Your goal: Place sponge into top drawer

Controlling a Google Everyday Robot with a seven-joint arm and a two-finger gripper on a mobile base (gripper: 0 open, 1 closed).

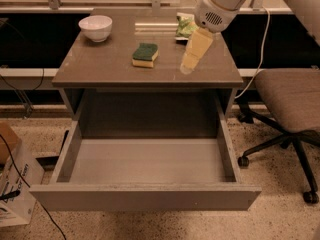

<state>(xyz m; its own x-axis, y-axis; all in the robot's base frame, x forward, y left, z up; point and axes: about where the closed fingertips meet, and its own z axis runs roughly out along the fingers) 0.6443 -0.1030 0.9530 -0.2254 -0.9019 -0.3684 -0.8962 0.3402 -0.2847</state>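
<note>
**While poised over the tabletop, gripper apart from sponge**

Hangs from the white arm, slanted downward, with its cream tip over the brown tabletop. Whether touching that surface, cannot tell. Whether spread or pressed together, cannot tell either from this angle.

Near the gripper, toward the camera-left side of it: the sponge, flat on the tabletop, green layer up and yellow layer beneath, clearly apart from the tip. Farther off on that same side, beyond the sponge and toward the back corner: a white bowl, upright.

Just behind the gripper, partly hidden by the arm: a crinkly green snack bag on the back of the tabletop.

Below the gripper and nearer the camera: the top drawer, pulled fully out, grey floor bare to view, front panel plain.

Off to the camera-right side of the gripper, well apart: an office chair with a brown seat. Low at the far camera-left edge: a cardboard box on the speckled floor.
</note>
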